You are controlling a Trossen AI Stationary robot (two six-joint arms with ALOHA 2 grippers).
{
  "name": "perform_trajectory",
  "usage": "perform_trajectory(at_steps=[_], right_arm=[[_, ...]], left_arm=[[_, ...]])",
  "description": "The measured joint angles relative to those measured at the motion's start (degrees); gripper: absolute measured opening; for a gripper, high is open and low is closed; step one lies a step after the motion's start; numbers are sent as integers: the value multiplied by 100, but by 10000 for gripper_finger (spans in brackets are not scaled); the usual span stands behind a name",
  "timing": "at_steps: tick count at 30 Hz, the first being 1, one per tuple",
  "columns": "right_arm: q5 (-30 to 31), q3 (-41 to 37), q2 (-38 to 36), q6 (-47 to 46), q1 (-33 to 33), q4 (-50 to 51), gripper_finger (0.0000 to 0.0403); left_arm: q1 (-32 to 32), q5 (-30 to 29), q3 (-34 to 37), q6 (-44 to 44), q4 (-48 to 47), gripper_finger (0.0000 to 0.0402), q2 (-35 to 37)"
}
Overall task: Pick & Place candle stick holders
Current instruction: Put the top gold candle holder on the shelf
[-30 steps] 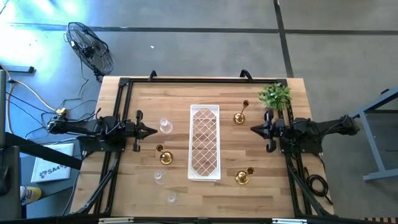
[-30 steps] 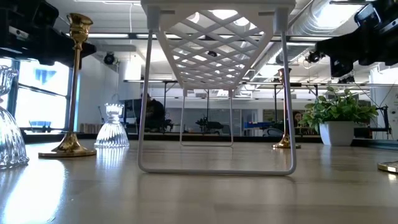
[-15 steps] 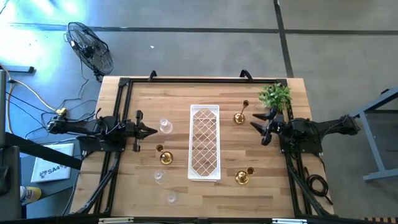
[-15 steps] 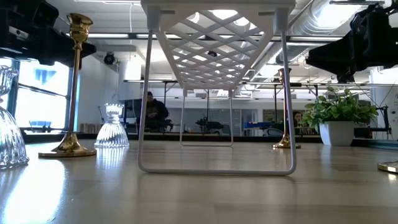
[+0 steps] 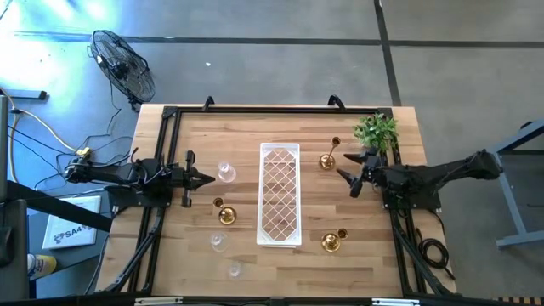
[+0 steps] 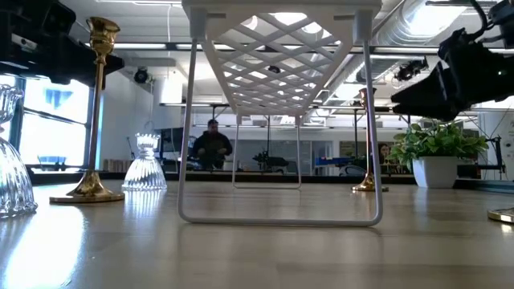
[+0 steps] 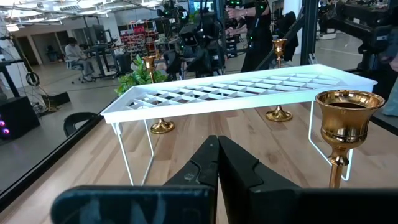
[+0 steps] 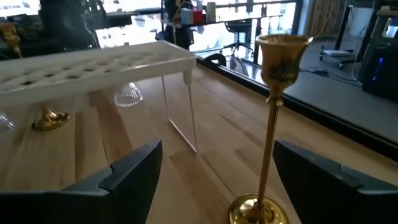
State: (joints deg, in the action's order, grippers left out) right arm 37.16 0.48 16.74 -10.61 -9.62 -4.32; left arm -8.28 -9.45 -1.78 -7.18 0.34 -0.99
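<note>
The right gripper (image 5: 348, 181) is wide open and holds nothing. It points at a tall brass holder (image 5: 328, 158), which stands just right of the white tray (image 5: 280, 204), toward the far side of the table and near the green plant (image 5: 376, 130). In the right wrist view the tall brass holder (image 8: 269, 130) stands upright between the two spread fingers (image 8: 127, 174), but they do not touch it.

This holder looks like hard, shiny metal. It will not bend, but it may be slippery. It is tall and thin with a small round foot, so I think it tips over easily. The best place to grab it is probably the thin stem, low down or in the middle, and squeeze gently.

The left gripper (image 5: 207, 179) waits on the left side, closed tight and empty, next to a glass holder (image 5: 226, 173). The glass ones can break, so they need soft handling. A tall brass holder (image 5: 226, 214) stands near the left of the tray, and another brass holder (image 5: 331, 242) stands on the right, nearer the front.
</note>
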Motion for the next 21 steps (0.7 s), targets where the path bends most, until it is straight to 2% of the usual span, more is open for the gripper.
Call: perform_trajectory(at_steps=[7,12,21], right_arm=[[421,-1,735,-354,1,-25,303],[785,1,1109,-488,2,-434,303],[681,-1,1705,-708,356,-960,303]], left_arm=[[0,0,-2,0,0,1,0],[-2,0,-2,2,0,1,0],[-2,0,-1,0,0,1,0]])
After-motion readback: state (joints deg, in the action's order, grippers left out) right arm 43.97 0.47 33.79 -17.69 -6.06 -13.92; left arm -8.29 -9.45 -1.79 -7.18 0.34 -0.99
